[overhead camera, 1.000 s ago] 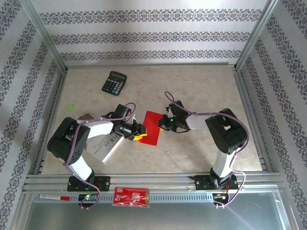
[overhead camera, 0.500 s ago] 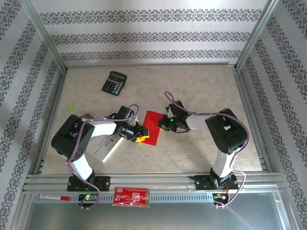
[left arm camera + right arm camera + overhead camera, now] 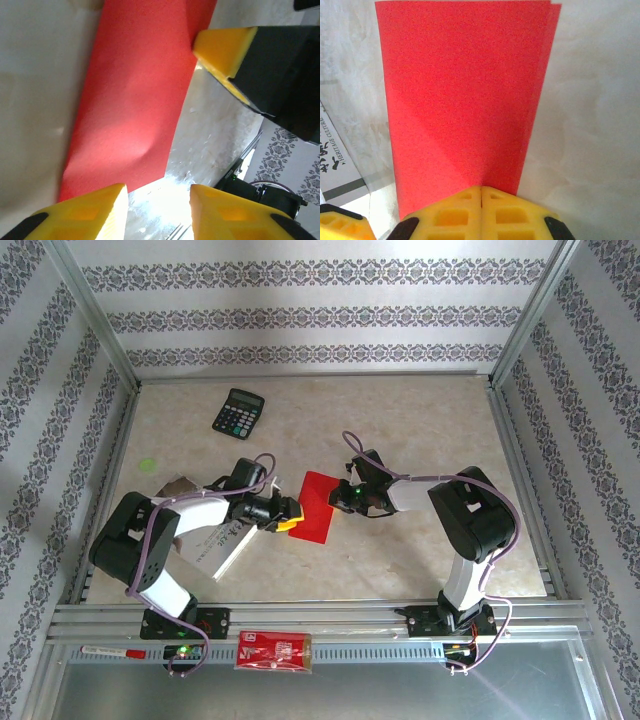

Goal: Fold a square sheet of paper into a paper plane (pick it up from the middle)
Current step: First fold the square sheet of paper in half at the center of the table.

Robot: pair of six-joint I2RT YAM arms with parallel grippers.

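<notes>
The square sheet of paper [image 3: 316,506] lies flat on the table, folded into a red rectangle with doubled layers along one edge [image 3: 547,75]. A paper plane is out of view. My right gripper [image 3: 339,496] is shut, its joined yellow tips [image 3: 481,194] resting on the sheet's right edge. My left gripper [image 3: 289,519] is open at the sheet's lower left edge. Its fingertips [image 3: 95,210] straddle bare table by a corner of the sheet [image 3: 130,115], with nothing between them. The right gripper's yellow finger [image 3: 225,42] shows across the paper.
A black calculator [image 3: 238,413] sits at the back left. A white printed booklet [image 3: 212,540] lies under the left arm, close to the paper. A red printed packet [image 3: 274,650] and a marker [image 3: 110,651] rest on the front rail. Metal frame rails border the table.
The left arm's elbow has swung to the left and its jaws have narrowed a little, the gripper staying by the sheet's lower left edge. Right gripper and paper have not moved.
</notes>
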